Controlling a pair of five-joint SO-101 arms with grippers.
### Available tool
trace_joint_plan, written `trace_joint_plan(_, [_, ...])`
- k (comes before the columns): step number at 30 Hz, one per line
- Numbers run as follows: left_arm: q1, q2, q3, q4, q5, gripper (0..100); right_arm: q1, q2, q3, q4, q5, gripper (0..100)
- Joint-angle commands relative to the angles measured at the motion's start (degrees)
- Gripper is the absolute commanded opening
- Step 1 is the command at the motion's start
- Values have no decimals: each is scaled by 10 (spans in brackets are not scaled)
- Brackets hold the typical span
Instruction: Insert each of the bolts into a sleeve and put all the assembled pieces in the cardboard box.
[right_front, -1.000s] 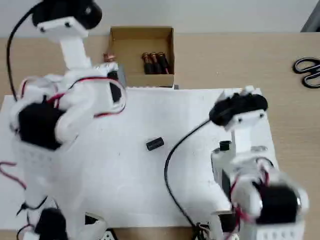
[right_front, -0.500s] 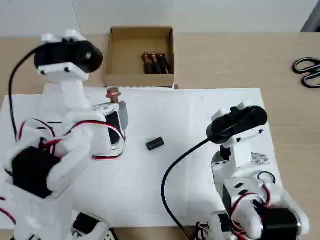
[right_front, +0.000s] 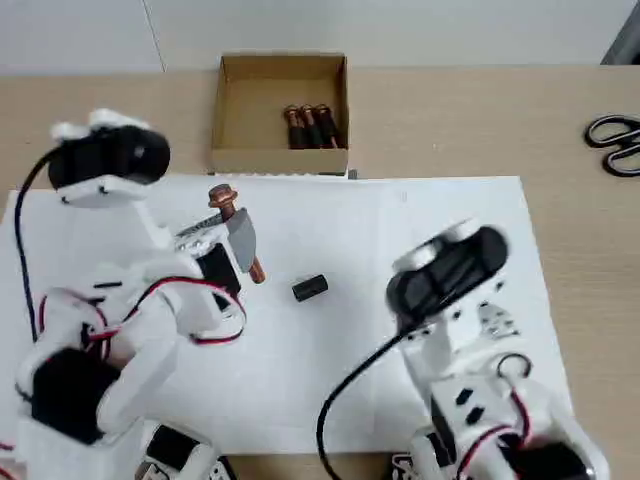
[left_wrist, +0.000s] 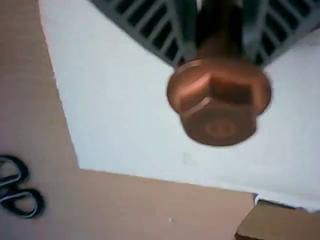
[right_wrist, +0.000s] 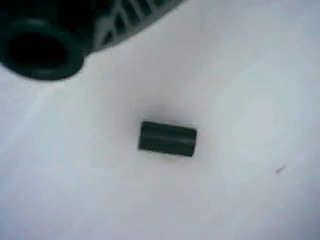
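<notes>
Left gripper (right_front: 236, 238): clamped on bolt (left_wrist: 219, 102), copper, hex flange head, above white sheet (right_front: 420, 210) near far edge, left of middle | right gripper (right_wrist: 85, 30): closed on hollow black sleeve (right_wrist: 42, 49) | loose sleeve (right_front: 310, 288): short black cylinder, on its side, mid-sheet

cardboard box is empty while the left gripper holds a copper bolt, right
Not empty: the high view shows three assembled pieces lying in the cardboard box. The left gripper does hold a copper bolt.
</notes>
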Motion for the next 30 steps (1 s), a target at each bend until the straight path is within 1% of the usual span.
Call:
trace_joint_plan(1, [-1,-50,50,-68,3,5,-31,-45,25,-15,-1,3])
trace_joint_plan(7, [2,-144,180,-191,5,5,-77,-124,87,-58,1,2])
trace_joint_plan(11, [3,-210,268,-257,5,5,-82,-170,127,-97,3,2])
trace_joint_plan(16, [4,-292,355,-303,5,5,-83,-217,178,-146,4,2])
trace_joint_plan(22, [4,-385,440,-335,4,5,-138,-235,226,-176,0,2])
trace_joint_plan(27, [4,-455,508,-369,4,5,-157,-235,280,-236,4,2])
trace_joint_plan(30, [4,-497,544,-389,4,5,-157,-235,327,-293,1,2])
